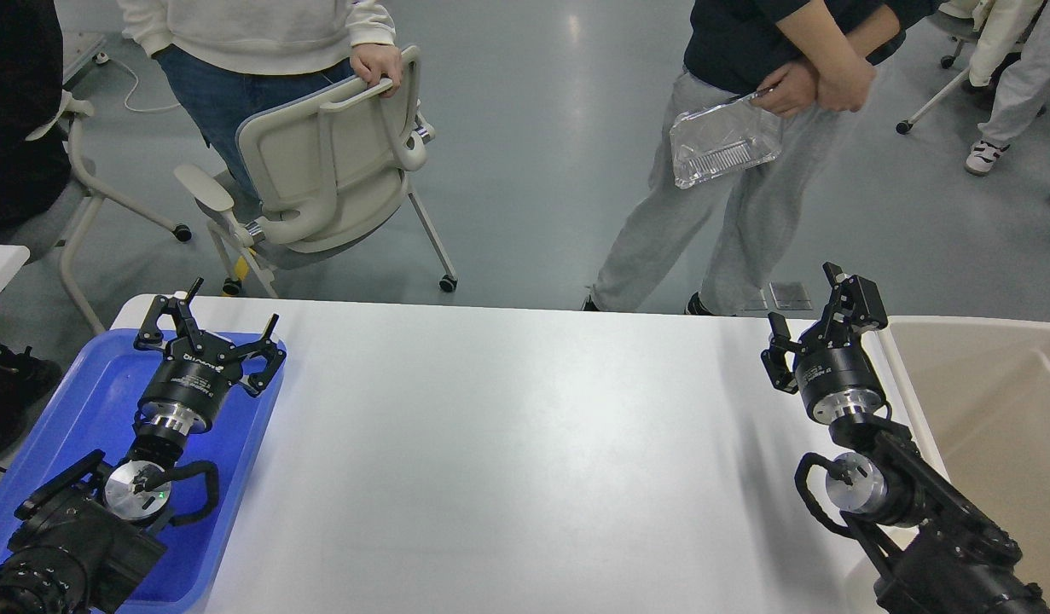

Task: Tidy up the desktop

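The desktop (507, 443) is a wide matte white tabletop filling the lower middle of the head view, with nothing lying on its bare surface. My left gripper (231, 307) hovers over the blue tray at the table's left end, fingers spread open and holding nothing. My right gripper (804, 297) hangs over the table's right end beside the beige bin, fingers apart and holding nothing.
A blue plastic tray (81, 401) lies on the left of the table. A beige bin (994, 409) stands off the right edge. Beyond the far edge are a grey office chair (337, 170), a person gripping it, and a standing person holding a clear plastic container (722, 145).
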